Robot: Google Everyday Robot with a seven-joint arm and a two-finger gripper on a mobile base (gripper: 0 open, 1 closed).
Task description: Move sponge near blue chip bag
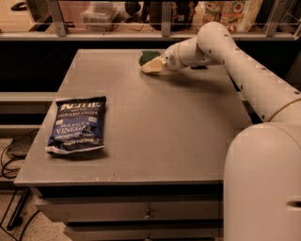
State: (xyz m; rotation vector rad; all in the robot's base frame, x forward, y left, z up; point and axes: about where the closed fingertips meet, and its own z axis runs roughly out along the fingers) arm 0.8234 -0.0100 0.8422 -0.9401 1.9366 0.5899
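Note:
The sponge shows as a dark green patch at the far middle of the grey table. My gripper is right at the sponge, touching or covering its near side, and the white arm reaches in from the right. The sponge's foam base is hidden behind the gripper. The blue chip bag lies flat near the table's front left, with white Kettle lettering, far from the sponge.
A railing and a shelf with bags and containers run behind the table's far edge. Drawers sit under the table front. Cables lie on the floor at the left. My white base fills the lower right.

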